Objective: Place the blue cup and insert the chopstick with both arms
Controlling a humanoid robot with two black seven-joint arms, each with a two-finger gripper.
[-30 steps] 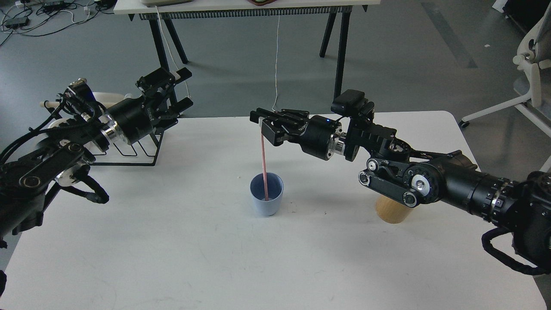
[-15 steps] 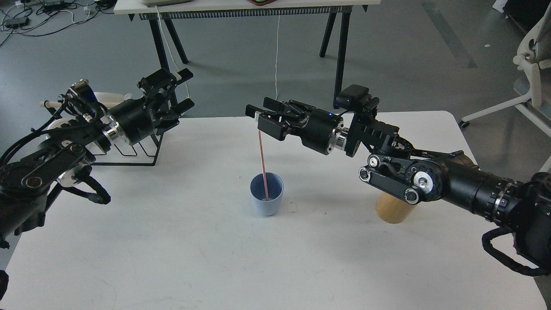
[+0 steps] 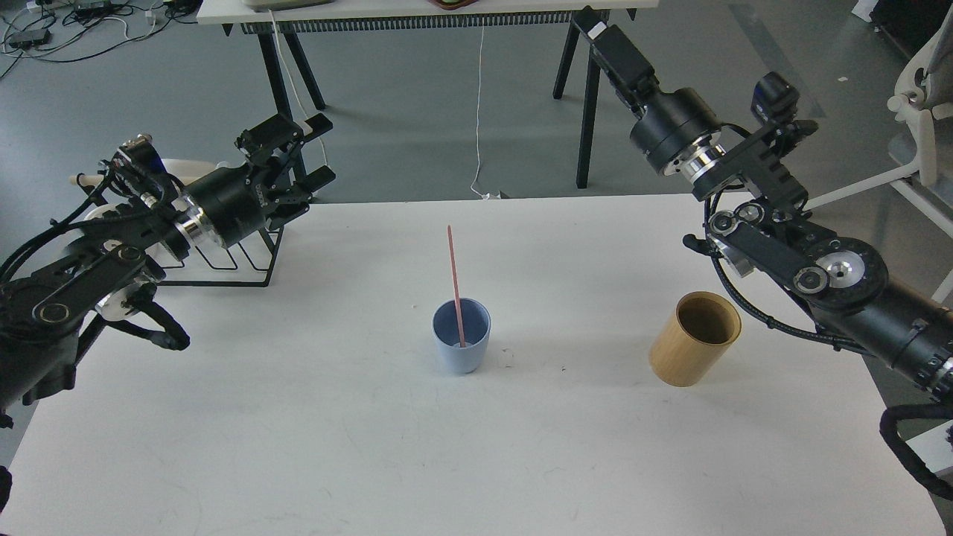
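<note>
Your thin pink chopstick (image 3: 455, 286) stands near-upright in the small light-blue tapered cup (image 3: 461, 346) mid-bench, leaning slightly left. Both arms are well clear: left end effector (image 3: 298, 160) spread and empty, right end effector (image 3: 595, 26) unreadable.

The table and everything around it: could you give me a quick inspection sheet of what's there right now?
Surface: white table, a few faint specks, otherwise bare.
Job's things: blue cup upright mid-table; pink chopstick stands in it, leaning slightly, free of both grippers.
Clutter: bamboo cup upright at right, apart from the blue cup; black wire rack at the far left edge.
Grippers: left gripper open, empty, above the rack; right gripper raised beyond the far edge, seen edge-on, fingers unclear.
Cables: black cables along both arms; white cord hanging behind the table.
Surroundings: grey floor, another table's legs, a white chair at right.
</note>
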